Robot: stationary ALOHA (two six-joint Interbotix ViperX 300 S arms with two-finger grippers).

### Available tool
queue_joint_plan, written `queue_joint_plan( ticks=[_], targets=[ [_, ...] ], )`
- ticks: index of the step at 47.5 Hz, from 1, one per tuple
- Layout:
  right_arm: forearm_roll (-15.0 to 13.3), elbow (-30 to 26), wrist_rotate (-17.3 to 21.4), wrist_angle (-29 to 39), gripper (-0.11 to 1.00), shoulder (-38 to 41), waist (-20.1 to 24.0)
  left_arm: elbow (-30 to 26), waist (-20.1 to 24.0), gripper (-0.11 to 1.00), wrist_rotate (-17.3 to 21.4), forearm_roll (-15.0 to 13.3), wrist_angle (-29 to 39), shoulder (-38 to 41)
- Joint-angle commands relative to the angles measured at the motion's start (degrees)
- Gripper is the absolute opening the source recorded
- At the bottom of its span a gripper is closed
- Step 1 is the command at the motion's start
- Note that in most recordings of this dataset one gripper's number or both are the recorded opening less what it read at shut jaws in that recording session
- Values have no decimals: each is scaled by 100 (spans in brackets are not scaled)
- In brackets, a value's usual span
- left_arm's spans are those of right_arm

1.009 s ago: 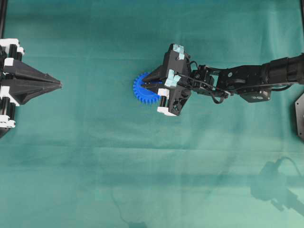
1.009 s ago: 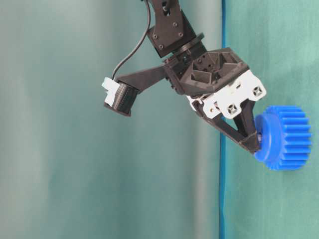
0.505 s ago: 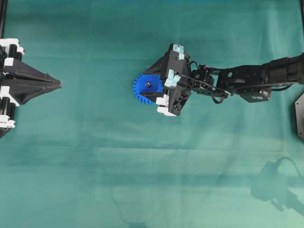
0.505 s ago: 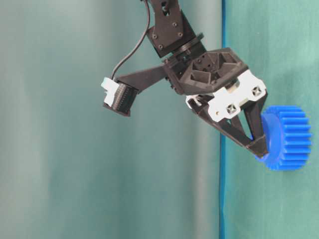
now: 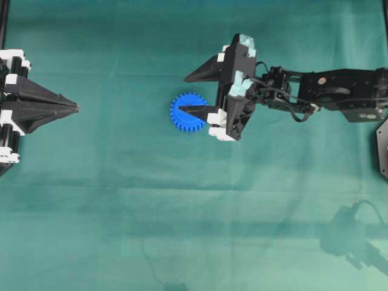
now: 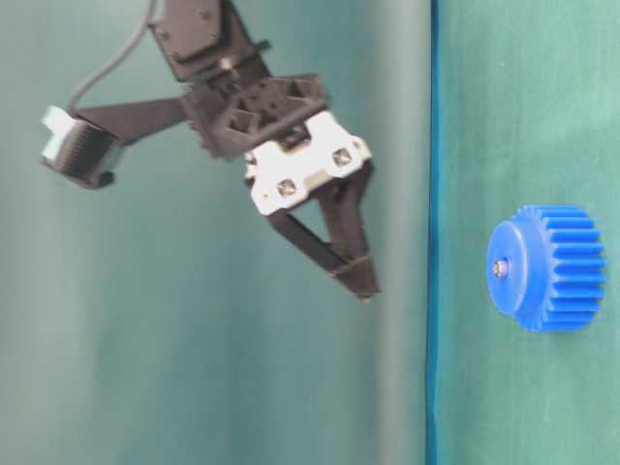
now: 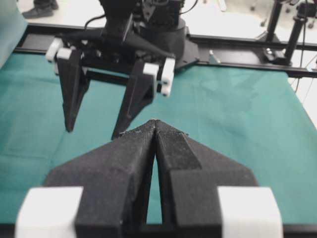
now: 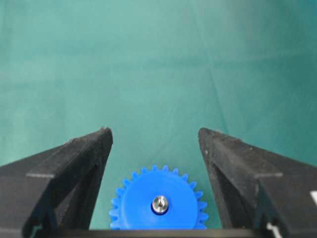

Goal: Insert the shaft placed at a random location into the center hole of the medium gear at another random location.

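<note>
my right pincer [image 5: 189, 94]: spread, empty, above medium gear [image 5: 188, 113].
shaft [image 8: 159, 203] shows seated in center hole in wrist view; green cloth [image 5: 182, 212].

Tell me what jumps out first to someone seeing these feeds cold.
The bright blue medium gear lies flat near the middle of the green cloth, with the silvery shaft seated in its hub. Above it hangs the right end effector, wide open and clear of the gear. The left end effector sits shut at the overhead view's far left.
</note>
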Motion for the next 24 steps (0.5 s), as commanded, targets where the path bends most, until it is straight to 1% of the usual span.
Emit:
queue_joint_plan(
  ticks=[1, 6, 12, 24],
  targets=[
    [-9, -53, -9, 9, 84, -220, 0, -62, 0, -1, 0, -9, -35, 44],
    [-9, 18, 0, 79, 84, -308, 9, -53, -9, -1, -9, -9, -35, 44],
    [-9, 246, 18, 176, 84, -554, 9, -53, -9, -1, -9, -9, -26, 26],
    [9, 1107, 62, 229, 84, -1582, 35, -53, 0, -1, -9, -9, -26, 26]
  ],
)
